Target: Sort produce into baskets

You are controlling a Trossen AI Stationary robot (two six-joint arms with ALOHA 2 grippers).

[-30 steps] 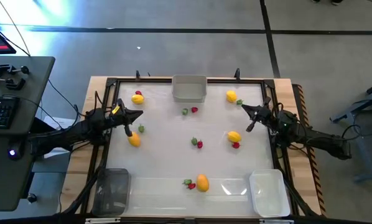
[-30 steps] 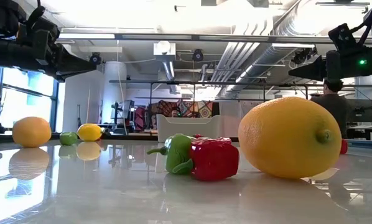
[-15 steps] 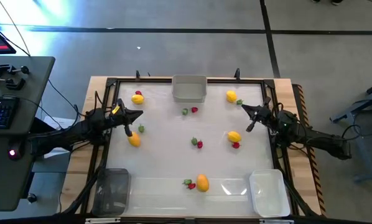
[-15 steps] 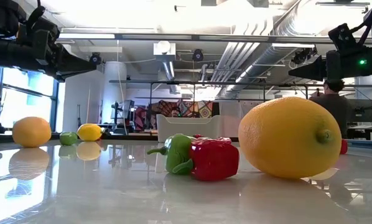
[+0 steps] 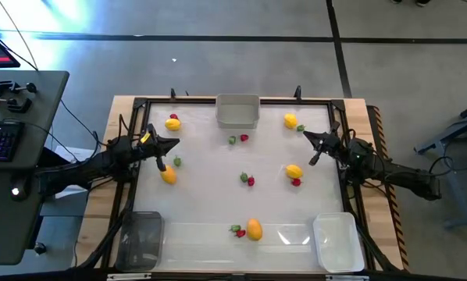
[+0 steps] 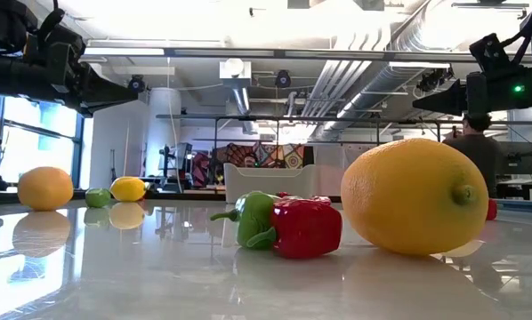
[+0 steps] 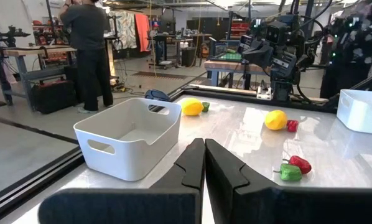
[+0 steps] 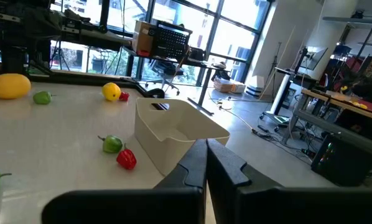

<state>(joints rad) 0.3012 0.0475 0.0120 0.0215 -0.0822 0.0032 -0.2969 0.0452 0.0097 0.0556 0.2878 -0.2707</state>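
Yellow lemon [image 5: 168, 176] is lying just below left gripper [image 5: 162, 163]; green piece [image 5: 177, 161] is sitting just beside it, toward table middle. Left fingers are being held together, nothing clamped. Right gripper [image 5: 315, 157] is being held at opposite table edge, fingers together, empty; lemon [image 5: 294, 172] with red piece [image 5: 296, 183] is lying near it, inward. Pale grey basket [image 5: 237, 111] is standing at far edge, between both grippers. Dark-tinted basket [image 5: 139, 239] is standing at near corner on left gripper's side, white basket [image 5: 336, 242] at near corner on right gripper's side. All baskets are being shown without produce.
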